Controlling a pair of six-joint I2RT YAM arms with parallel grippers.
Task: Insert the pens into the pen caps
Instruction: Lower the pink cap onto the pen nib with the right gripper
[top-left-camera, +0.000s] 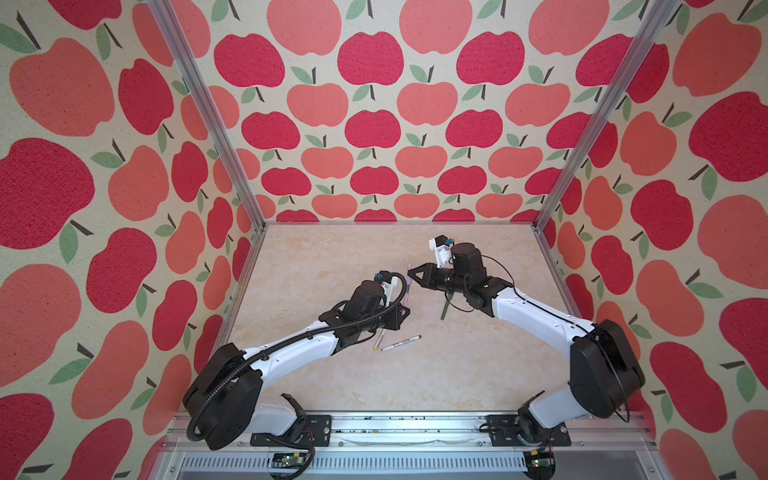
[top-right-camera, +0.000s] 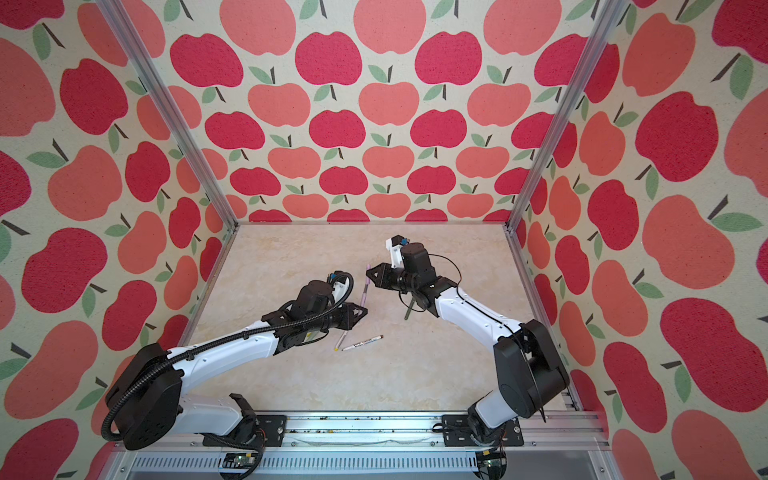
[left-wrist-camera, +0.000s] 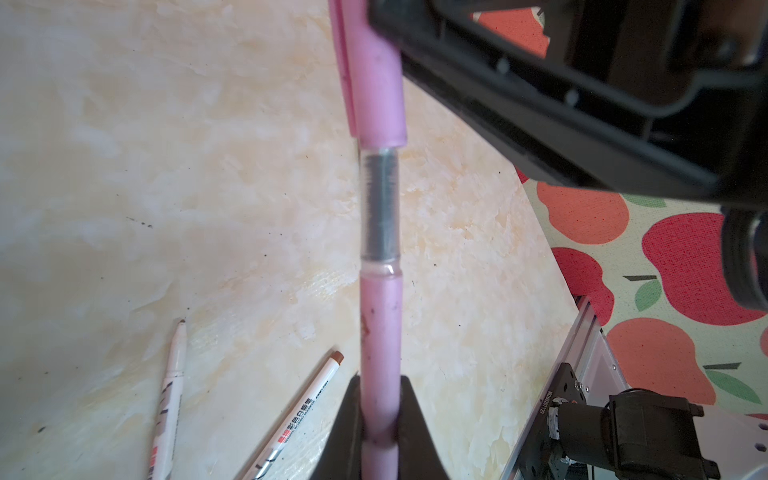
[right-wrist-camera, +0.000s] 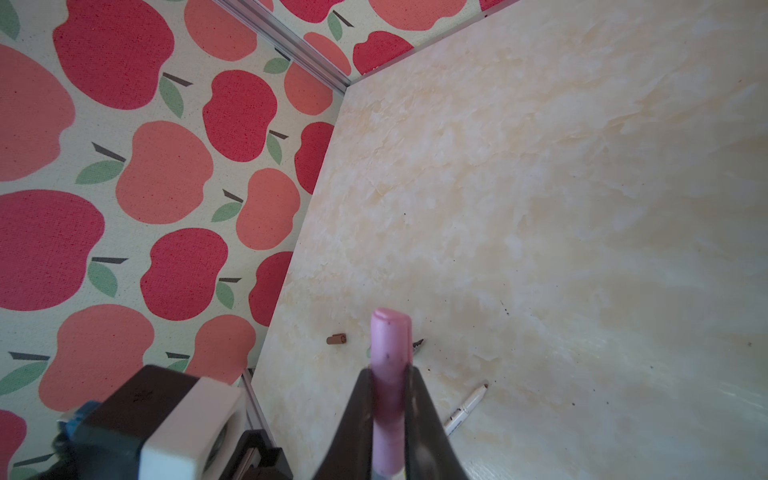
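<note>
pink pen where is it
Central in both top views, the pink pen bridges the left end effector, on its barrel, and the right end effector, on its cap.

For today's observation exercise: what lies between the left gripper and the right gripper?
The lilac-pink pen, held by the left gripper, bridges the gap to the pink cap in the right gripper; the left wrist view shows it.

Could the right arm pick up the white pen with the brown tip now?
Probably not yet: the right pincer is shut on the pink cap, so it has no free grip. The white pen lies uncovered on the table, so the way seems open once the cap is released.
</note>
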